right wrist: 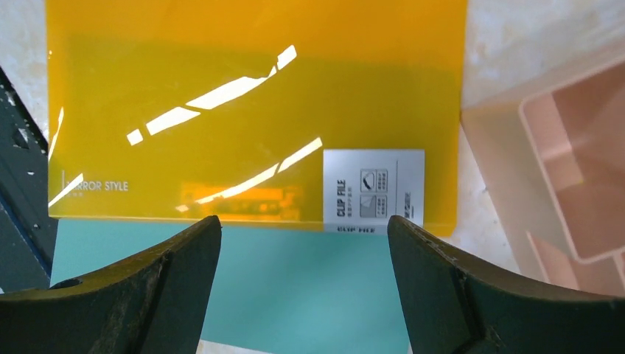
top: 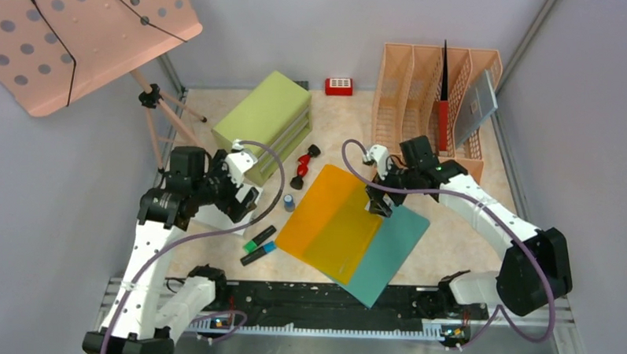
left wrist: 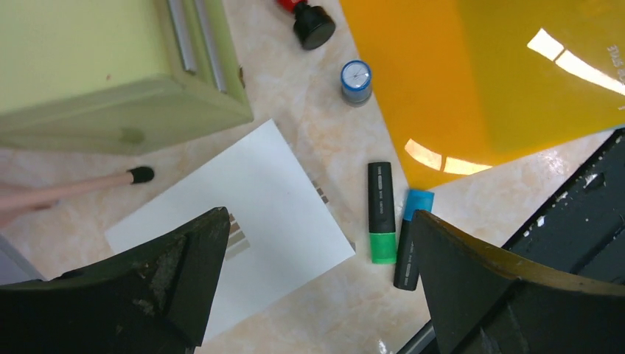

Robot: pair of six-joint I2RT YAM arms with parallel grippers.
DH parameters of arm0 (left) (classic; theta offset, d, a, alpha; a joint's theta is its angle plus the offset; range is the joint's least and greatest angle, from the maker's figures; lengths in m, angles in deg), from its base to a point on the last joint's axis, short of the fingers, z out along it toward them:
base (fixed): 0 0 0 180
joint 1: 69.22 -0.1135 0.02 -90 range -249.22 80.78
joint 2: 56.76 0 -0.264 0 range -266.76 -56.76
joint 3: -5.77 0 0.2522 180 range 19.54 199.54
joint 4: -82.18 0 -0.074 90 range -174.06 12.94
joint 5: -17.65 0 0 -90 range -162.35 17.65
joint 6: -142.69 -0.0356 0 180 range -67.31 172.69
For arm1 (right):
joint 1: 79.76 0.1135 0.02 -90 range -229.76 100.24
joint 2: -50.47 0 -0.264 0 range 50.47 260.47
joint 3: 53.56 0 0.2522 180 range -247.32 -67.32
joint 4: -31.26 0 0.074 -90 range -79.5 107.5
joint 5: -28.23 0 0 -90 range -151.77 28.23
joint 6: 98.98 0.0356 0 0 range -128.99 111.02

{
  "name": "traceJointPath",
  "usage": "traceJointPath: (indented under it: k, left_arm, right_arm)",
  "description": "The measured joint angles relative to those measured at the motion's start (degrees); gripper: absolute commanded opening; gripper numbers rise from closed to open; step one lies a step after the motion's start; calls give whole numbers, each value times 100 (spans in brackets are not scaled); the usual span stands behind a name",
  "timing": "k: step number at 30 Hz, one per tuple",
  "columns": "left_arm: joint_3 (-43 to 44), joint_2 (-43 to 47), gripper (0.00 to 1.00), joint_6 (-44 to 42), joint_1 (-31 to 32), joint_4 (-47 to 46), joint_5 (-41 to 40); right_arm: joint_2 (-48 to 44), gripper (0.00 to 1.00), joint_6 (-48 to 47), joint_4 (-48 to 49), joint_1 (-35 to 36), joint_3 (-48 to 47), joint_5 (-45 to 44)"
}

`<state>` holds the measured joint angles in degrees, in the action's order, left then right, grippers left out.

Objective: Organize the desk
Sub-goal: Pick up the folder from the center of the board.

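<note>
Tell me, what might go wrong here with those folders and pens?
The open right tool hangs over where the glossy orange folder overlaps the teal folder; it might pinch both or just slide them. The teal corner lies on the front rail, so a shove could push it off the desk. The open left tool, above the white paper, may knock the nearby pens rolling.

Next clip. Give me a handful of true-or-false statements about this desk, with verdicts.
1. The orange folder lies partly over the teal folder. True.
2. Both grippers are shut. False: the left gripper and right gripper both stand open, holding nothing.
3. Two highlighters lie side by side on the desk. True.
4. The peach file rack is empty. False: it holds a grey folder and a red-and-black file.
</note>
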<state>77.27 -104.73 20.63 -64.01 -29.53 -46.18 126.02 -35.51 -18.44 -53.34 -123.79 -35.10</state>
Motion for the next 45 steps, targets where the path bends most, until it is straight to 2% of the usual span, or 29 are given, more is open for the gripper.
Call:
traceJointPath:
  k: [4,8,13,18,30,45]
  left_arm:
    - [190,-201,99,-76,861,-26,-203]
    - [151,-332,99,-76,2203,-181,-852]
    - [-273,-457,98,-83,3692,-675,-1683]
    - [-737,-992,98,-129,4677,-1311,-2262]
    - [-2022,-1705,98,-424,6218,-2922,-3091]
    - [-2623,-2391,98,-887,6771,-4391,-3746]
  right_arm:
    - [72,83,76,-76,-407,140,39]
    - [280,83,214,-46,-680,140,4]
    - [507,83,369,-24,-1067,142,28]
    - [726,83,474,13,-1504,153,79]
    - [1351,82,498,339,-1574,219,85]
    - [1853,80,98,907,-1574,219,361]
